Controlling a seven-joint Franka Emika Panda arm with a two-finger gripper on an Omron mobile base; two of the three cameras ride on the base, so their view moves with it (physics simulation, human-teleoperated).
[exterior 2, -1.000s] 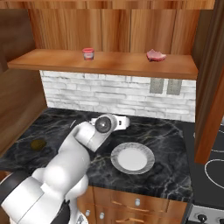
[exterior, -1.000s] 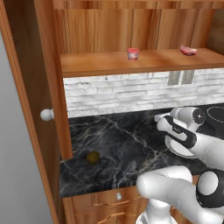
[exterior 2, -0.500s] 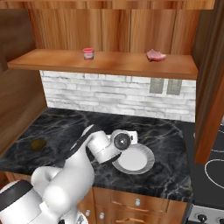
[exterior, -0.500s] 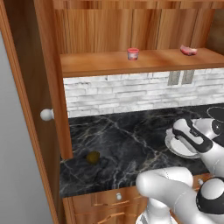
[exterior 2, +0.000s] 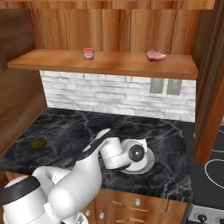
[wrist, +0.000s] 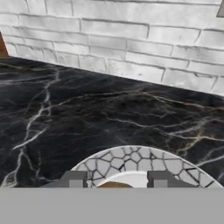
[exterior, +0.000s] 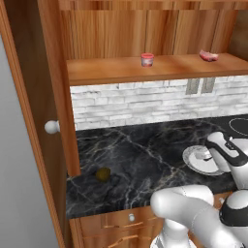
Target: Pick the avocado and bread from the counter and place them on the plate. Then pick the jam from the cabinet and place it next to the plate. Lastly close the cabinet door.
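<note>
Cabinet (exterior: 121,34) w/ door (exterior: 29,121) open, jam (exterior: 147,59) on its shelf. Counter (exterior: 140,160) holds avocado (exterior: 102,174) far left (well apart from plate (wrist: 131,164)). Gripper (wrist: 116,183) over plate, jaws closed on bread (wrist: 114,185).

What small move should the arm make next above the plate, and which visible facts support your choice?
Probably open the gripper and release. In the hand view an orange-brown lump, apparently the bread, sits between the fingertips directly over the plate, so it looks ready to drop there. The avocado lies on the counter and the jam sits in the open cabinet, both still to do.
</note>
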